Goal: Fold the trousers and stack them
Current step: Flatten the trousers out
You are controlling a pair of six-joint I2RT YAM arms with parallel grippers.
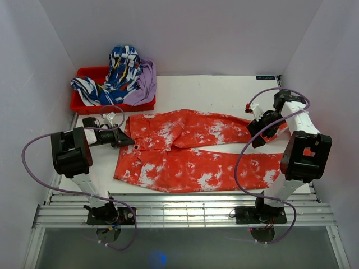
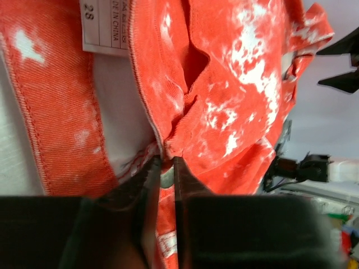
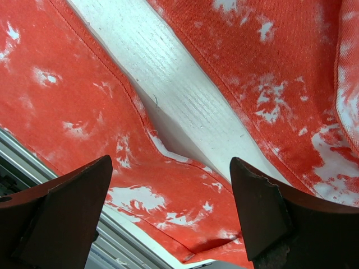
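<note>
The orange-red trousers (image 1: 190, 151) with white blotches lie flat across the white table (image 1: 213, 92), waistband to the left and both legs running right. My left gripper (image 1: 128, 140) sits at the waistband's left edge. In the left wrist view its jaws (image 2: 166, 168) stand narrow, pinching a fold of the trousers (image 2: 224, 101) beside a metal button, and a white size label (image 2: 104, 25) shows inside the waistband. My right gripper (image 1: 259, 133) hovers over the leg ends. In the right wrist view it (image 3: 171, 162) is open above the near leg (image 3: 73, 101), holding nothing.
A red bin (image 1: 84, 103) at the back left holds a blue-and-white patterned garment (image 1: 120, 70) and a purple garment (image 1: 145, 84). White walls close in the sides and back. A slatted metal rail (image 1: 179, 210) runs along the table's near edge.
</note>
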